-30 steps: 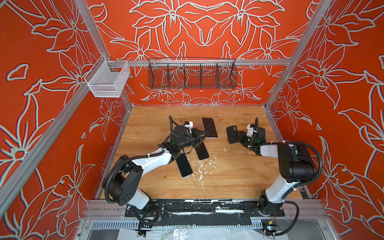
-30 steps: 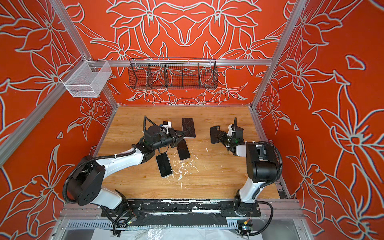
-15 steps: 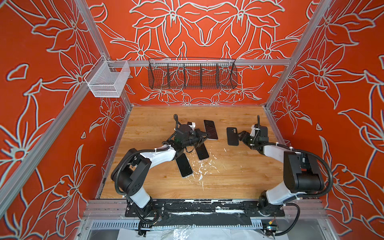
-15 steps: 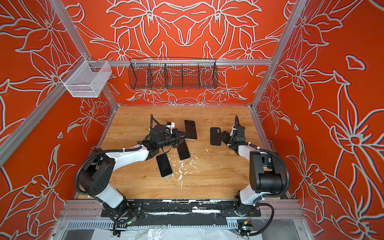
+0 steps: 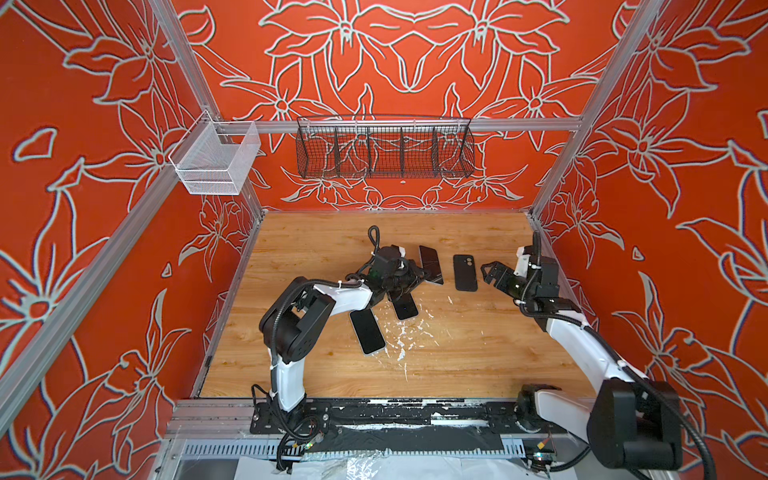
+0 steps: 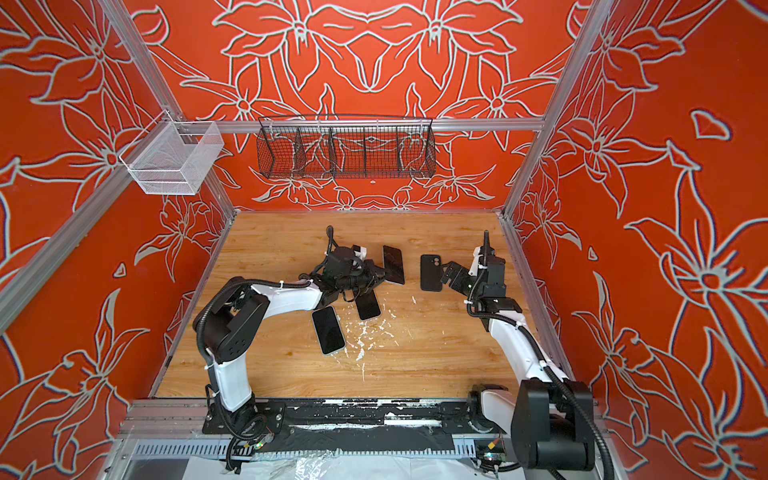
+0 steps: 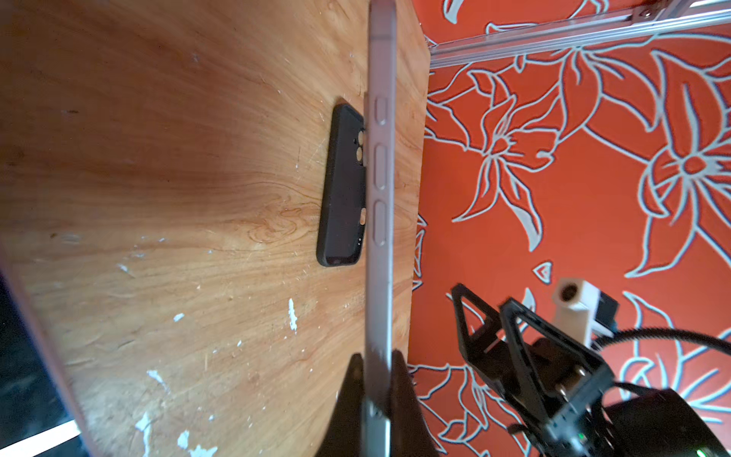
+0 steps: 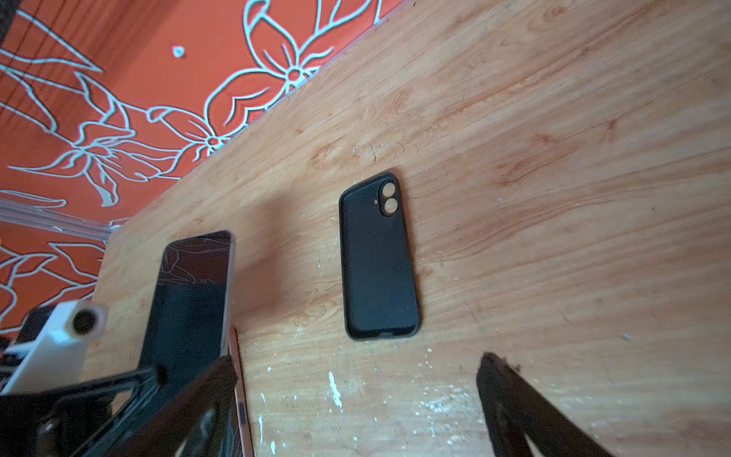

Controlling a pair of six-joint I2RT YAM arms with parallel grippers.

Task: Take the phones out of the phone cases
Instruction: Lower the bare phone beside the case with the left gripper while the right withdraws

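Left hand (image 7: 377, 368) is squeezed shut on the phone (image 7: 379, 178). It holds the phone by one end, and the phone stands on its thin side, up off the desk (image 5: 457, 353). Right hand (image 5: 491, 274) is wide open and holds nothing. It hangs just beside the phone case (image 5: 464, 272) and does not touch it.

In both top views the phone case lies flat on the desk, between the two hands. Its round camera holes show the wood under it, so it looks empty. I think the phone is out and the job is almost done.

Some things could go wrong from here. Only a small bit of the phone is in the grip, and most of it sticks out past the fingers. That long free part can pull the phone down, so it may tip or slip out and hit the desk hard. A fast swing of the arm would make that worse.

Two other phones (image 5: 368, 332) lie on the desk close under the left arm. If the phone is put down there, it could land on them or bump them.

Right hand could also knock the phone case away if it moves sideways, because it is so near.
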